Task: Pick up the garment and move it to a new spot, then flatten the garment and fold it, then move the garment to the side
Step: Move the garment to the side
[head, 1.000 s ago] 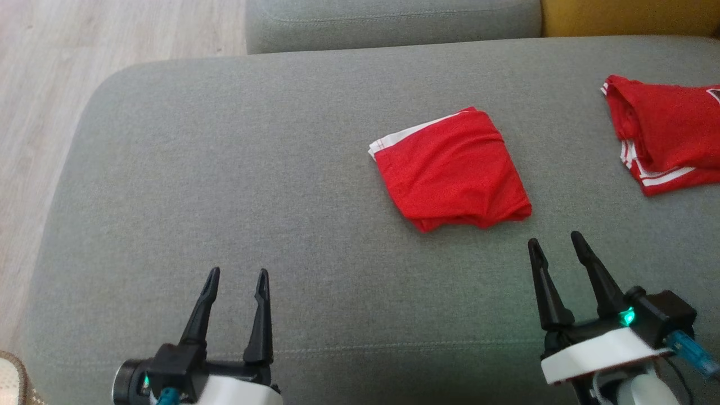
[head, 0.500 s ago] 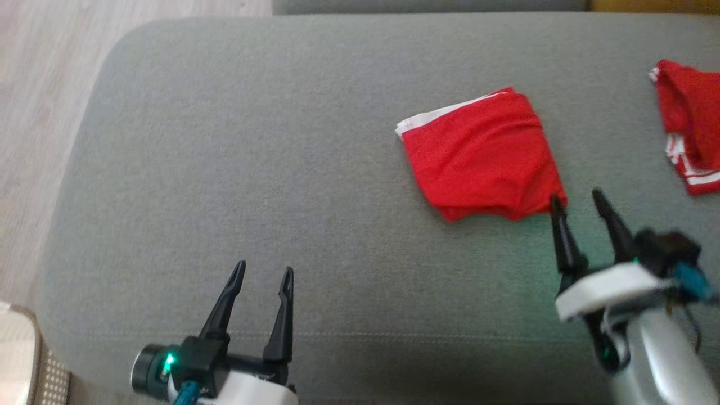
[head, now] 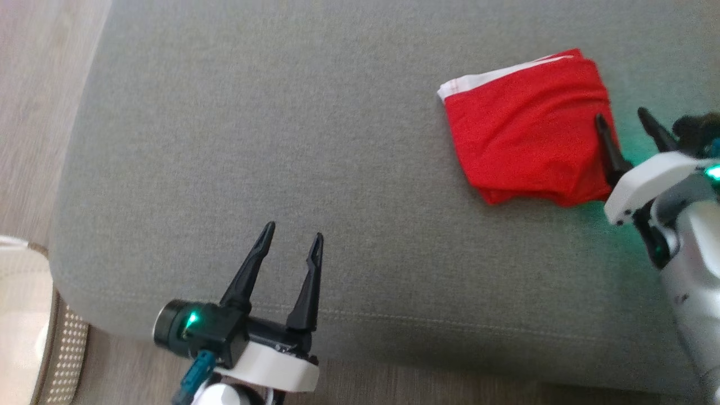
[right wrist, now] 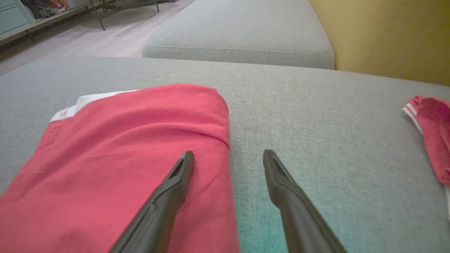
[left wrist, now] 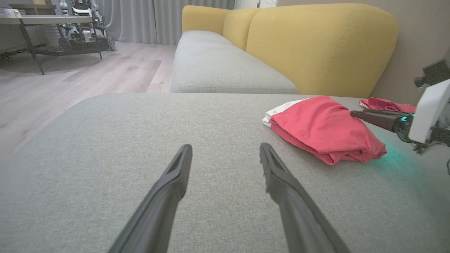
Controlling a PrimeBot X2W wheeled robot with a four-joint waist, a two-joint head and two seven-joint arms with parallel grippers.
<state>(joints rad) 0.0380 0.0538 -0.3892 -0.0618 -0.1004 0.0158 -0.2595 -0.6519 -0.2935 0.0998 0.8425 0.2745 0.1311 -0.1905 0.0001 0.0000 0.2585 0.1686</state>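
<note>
**Once folded, only the move aside left**

Red garment folded, at two o'clock on sofa cushion. Right gripper, up from short of its four o'clock corner, now at its three o'clock edge; jaws wide, empty, one finger over cloth. Left gripper idle at seven o'clock, jaws wide, empty.

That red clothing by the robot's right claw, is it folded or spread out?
Folded. The red garment lies as a compact bundle on the grey cushion, stacked layers showing along its near edge, white trim peeking out.
</note>
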